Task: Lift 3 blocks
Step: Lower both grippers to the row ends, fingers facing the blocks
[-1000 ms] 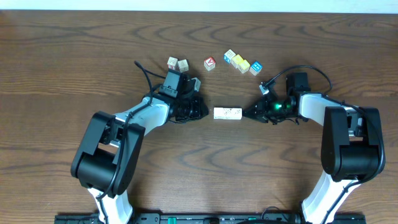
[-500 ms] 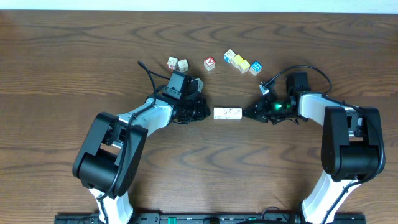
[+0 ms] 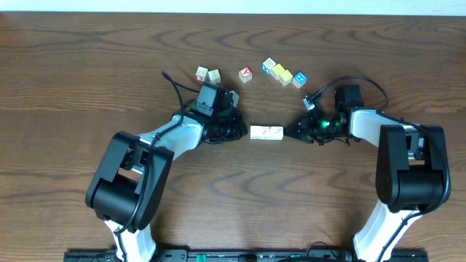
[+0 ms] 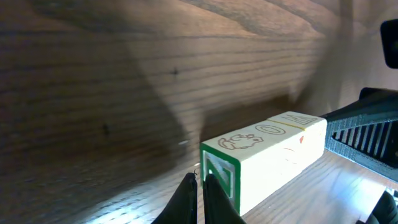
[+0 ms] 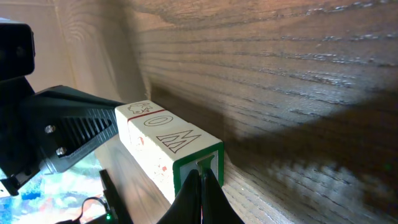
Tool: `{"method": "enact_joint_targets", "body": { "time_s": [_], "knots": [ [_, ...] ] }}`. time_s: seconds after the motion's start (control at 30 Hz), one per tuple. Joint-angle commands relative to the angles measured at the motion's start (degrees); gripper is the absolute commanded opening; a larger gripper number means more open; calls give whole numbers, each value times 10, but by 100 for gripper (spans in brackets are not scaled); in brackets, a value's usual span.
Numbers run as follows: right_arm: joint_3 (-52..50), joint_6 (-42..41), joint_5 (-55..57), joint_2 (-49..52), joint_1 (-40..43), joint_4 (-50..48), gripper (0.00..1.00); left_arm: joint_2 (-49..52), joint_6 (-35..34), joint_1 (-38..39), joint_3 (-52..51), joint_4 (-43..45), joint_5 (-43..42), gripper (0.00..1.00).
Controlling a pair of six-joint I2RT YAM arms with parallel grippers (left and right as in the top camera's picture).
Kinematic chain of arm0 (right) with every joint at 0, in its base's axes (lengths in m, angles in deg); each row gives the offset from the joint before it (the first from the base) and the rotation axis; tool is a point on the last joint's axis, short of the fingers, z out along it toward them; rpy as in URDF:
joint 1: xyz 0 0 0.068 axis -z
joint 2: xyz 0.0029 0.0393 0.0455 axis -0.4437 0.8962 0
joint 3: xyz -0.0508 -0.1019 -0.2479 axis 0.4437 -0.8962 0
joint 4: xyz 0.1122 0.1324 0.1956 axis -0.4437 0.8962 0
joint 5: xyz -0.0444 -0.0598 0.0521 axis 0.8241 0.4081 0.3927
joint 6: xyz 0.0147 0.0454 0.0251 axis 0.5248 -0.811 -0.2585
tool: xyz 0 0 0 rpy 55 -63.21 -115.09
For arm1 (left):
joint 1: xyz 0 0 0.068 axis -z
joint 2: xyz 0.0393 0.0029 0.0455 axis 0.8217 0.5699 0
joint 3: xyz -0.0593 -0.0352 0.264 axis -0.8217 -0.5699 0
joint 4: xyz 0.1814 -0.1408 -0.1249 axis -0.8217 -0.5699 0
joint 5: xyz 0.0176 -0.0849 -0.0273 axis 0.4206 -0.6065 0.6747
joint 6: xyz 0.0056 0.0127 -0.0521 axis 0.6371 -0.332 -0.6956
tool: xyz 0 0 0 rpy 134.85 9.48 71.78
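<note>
Three small whitish-cream wooden cubes (image 3: pixel 266 132) lie end to end in one straight row near the middle of the dark brown wooden table (image 3: pixel 87 65), between the two arms. From overhead they merge into a single pale bar and the seams are hard to make out. The wrist views show three separate top faces, each with a faint printed mark, and a green frame on each end face.

The left gripper (image 3: pixel 244 132) has its two fingers pressed together, their tips just short of the end face on its side of the row. The right gripper (image 3: pixel 289 132) is likewise pinched to a closed point against the opposite end. The row therefore sits lengthwise between two closed tips, and neither pair of fingers goes around a cube. The row rests on the wood.

Toward the far edge lie seven loose cubes: two cream cubes (image 3: pixel 202 73) side by side, one red-faced cube (image 3: pixel 246 73) alone, and a tight diagonal cluster of four cubes (image 3: pixel 285 76) with blue and yellow faces, their marks too small to read.

Each wrist view cuts off its own fingers at the bottom edge and shows the other gripper only in part at the side
</note>
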Motion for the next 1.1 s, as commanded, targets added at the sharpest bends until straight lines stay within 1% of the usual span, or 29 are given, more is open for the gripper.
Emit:
{"method": "enact_joint_targets", "body": {
  "time_s": [0.0,1.07],
  "knots": [
    [-1,3,-11,2,0,-3,1,10,-3,6,-4,2,7,7],
    [-1,-6,9,2,-30,-23,1,9,-9,7,-4,1,1,7]
  ]
}}
